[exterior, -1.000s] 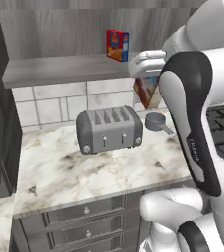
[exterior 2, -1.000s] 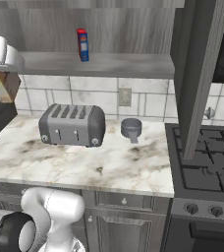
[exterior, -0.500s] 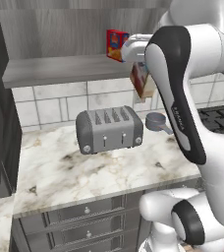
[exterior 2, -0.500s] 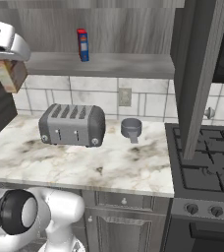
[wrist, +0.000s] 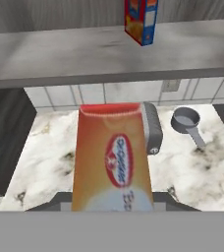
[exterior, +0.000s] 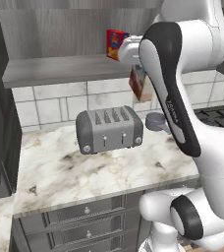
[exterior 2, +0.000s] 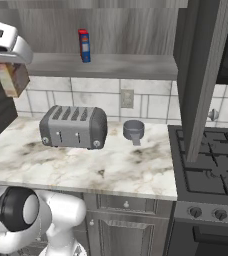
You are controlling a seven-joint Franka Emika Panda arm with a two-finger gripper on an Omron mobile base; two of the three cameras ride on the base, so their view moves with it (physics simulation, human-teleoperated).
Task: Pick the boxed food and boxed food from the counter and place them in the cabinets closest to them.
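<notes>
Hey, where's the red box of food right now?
The red box stands upright on the grey shelf board of the wall cabinet, above the toaster and apart from the gripper.

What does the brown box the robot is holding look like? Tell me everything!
The tan-brown box is a small cardboard-looking carton with a reddish top and a red-and-white oval logo on its orange front. The gripper is shut on it, holding it by its top in the air, above the counter and just below the shelf. Nothing else touches it.
</notes>
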